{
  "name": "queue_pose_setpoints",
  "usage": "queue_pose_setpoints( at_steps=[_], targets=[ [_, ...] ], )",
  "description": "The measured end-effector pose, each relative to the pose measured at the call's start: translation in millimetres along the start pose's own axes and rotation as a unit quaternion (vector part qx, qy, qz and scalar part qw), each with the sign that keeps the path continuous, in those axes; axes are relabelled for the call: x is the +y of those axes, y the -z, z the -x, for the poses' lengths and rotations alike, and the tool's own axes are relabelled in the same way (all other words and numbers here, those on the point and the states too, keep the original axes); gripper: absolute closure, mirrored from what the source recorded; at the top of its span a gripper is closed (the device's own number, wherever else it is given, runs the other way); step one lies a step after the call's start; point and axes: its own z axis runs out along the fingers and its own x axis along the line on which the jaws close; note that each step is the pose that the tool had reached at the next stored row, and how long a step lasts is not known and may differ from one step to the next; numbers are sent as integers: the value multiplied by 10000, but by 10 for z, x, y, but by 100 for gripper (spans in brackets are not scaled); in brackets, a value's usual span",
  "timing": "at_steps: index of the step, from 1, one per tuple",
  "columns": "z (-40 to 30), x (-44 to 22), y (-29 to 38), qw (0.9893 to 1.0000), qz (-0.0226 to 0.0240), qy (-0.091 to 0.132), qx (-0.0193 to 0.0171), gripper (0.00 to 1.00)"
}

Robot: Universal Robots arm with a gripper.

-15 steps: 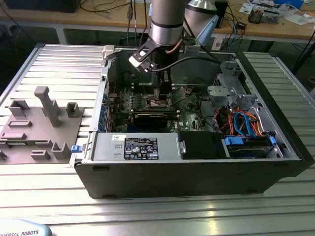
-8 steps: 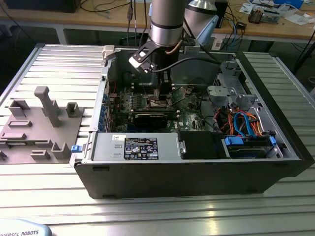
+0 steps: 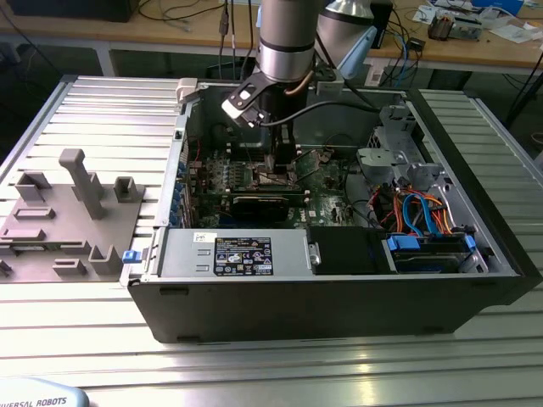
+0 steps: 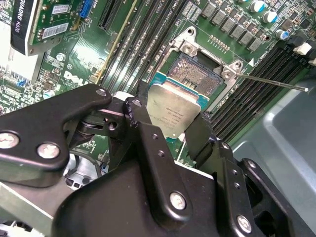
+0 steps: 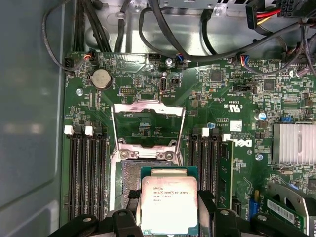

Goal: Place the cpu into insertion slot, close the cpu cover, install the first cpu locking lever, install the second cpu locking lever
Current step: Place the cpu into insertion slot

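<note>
My gripper (image 4: 170, 127) is shut on the cpu (image 4: 173, 111), a flat square chip with a dull silver top, held by two opposite edges between black fingers (image 4: 143, 118). The chip hangs slightly tilted just above the insertion slot (image 4: 195, 74), partly overlapping the dark socket, with the slot's pins still exposed. In the first wrist view the cpu (image 5: 169, 202) covers part of the insertion slot (image 5: 129, 180), and the cpu cover (image 5: 147, 105) stands swung open beyond it. A thin locking lever (image 4: 271, 80) sticks out unlatched. In the exterior view the gripper (image 3: 276, 157) reaches down into the open computer case.
Long black memory slots (image 5: 86, 173) flank the socket on both sides of the green motherboard (image 5: 232, 89). A graphics card (image 3: 259, 203) lies across the board. A drive cage with blue and orange cables (image 3: 424, 212) fills the exterior view's right. A grey fixture (image 3: 72, 212) sits outside the case.
</note>
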Motion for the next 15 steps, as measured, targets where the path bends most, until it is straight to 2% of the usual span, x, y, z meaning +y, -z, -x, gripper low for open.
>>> queue_pose_setpoints(
  at_steps=[15],
  targets=[
    [-2,-16,-32,10000,0,0,0,46]
  ],
)
